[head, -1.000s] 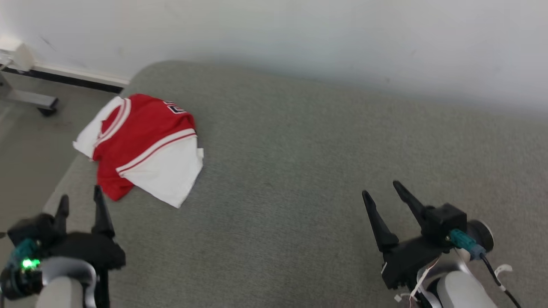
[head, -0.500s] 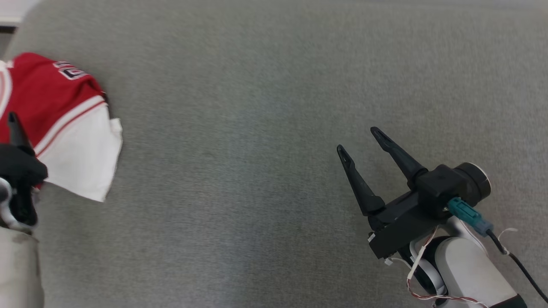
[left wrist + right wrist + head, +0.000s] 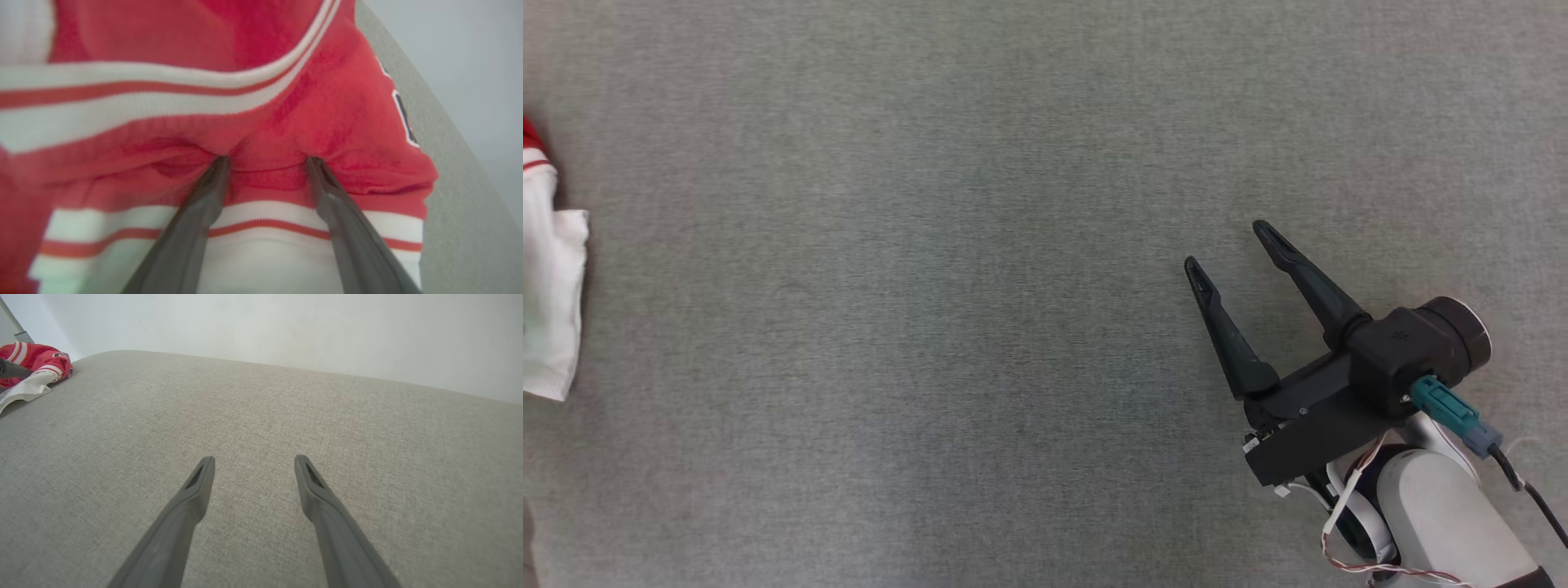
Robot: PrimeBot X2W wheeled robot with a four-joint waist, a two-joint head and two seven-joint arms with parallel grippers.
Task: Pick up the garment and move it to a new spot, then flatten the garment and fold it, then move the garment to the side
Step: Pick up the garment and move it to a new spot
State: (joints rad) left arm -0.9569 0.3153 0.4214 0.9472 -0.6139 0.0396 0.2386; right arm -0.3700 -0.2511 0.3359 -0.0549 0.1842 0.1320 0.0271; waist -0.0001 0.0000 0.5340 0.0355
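Note:
The garment [image 3: 547,286], a red and white striped jersey, lies bunched at the far left edge of the head view on the grey padded surface [image 3: 931,245]. In the left wrist view the garment [image 3: 261,102] is very close. My left gripper [image 3: 267,161] is open, with both fingertips pressed into a red fold just above the white striped band. My right gripper [image 3: 1229,245] hovers open over bare grey fabric at the lower right, far from the garment. From the right wrist, the open right gripper [image 3: 253,459] holds nothing, and the garment [image 3: 36,361] sits at the far left.
A pale wall [image 3: 286,326] rises behind the rounded far edge of the grey surface. In the left wrist view that surface's edge [image 3: 441,134] runs just right of the garment. Wide bare grey fabric lies between the garment and my right gripper.
The head camera has swung down and right, so the garment slid to the left edge and the wall left the picture. My left gripper reached onto the garment. The right gripper stays open.

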